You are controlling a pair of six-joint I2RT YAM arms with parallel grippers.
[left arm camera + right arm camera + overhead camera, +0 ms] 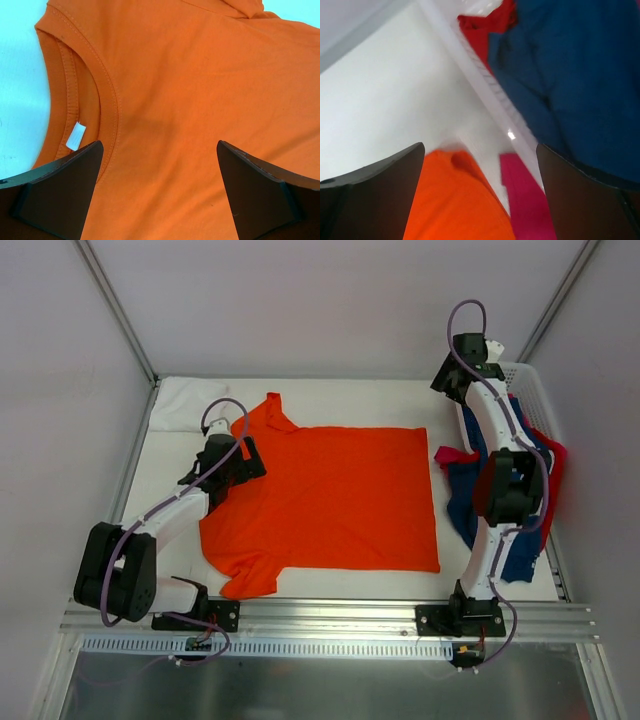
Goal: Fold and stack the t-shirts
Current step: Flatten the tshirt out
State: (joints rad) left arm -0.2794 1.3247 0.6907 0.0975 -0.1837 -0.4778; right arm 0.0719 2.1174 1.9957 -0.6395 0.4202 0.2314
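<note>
The orange t-shirt [330,500] lay spread out flat in the middle of the table [350,400]. Its neck pointed to the left edge and its bottom hem pointed to the right edge. One sleeve reached toward the far edge and the other toward the near edge. The left gripper [245,455] was over the shirt by the neck hole, with its two fingers wide apart and nothing between them. It was not touching the cloth. A small white tag [75,136] showed inside the collar. The white t-shirt [185,405] lay folded in the far left corner. The basket [530,390] stood along the right edge. The navy t-shirt [475,505] hung over the basket's side and down onto the table, with the pink-red t-shirt [455,454] just beside it. The right gripper [492,350] was up high over the far right corner, near the basket. Its fingers were apart and held nothing.
</note>
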